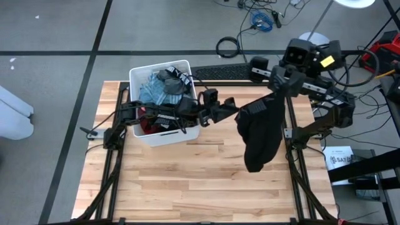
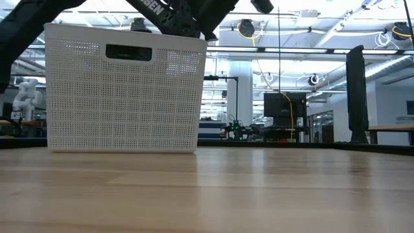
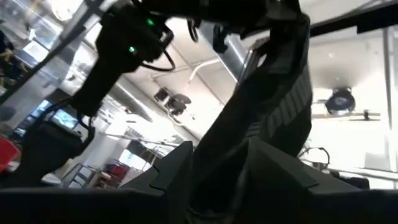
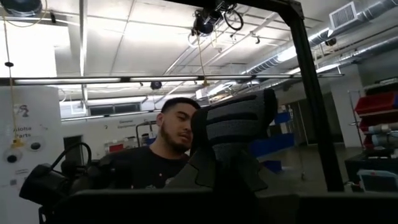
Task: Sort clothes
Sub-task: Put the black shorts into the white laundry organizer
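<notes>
In the high view, the white bin [image 1: 164, 136] stood at the upper left of the wooden table [image 1: 187, 187], filled with clothes [image 1: 161, 90] in light blue, grey, black and red. A black garment [image 1: 259, 134] hung in the air right of centre, above the tabletop, well apart from the bin.

The right gripper [image 1: 278, 87] was at the upper right of the frame, at the top edge of the black garment. Its jaws were closed on the fabric; in the right wrist view the dark ribbed cloth [image 4: 239, 124] rose between the fingers [image 4: 205, 168].

The left gripper [image 1: 240, 114] reached from the left across the bin to the garment's left upper edge. In the left wrist view the dark fabric [image 3: 273, 112] lay between the fingers [image 3: 174, 171], whose jaws stood partly apart around it.

In the low view, the bin [image 2: 123, 90] occupied the left half of the frame, resting on the table [image 2: 259, 194].

A person [image 4: 168, 149] appeared in the room beyond, lower centre of the right wrist view.
</notes>
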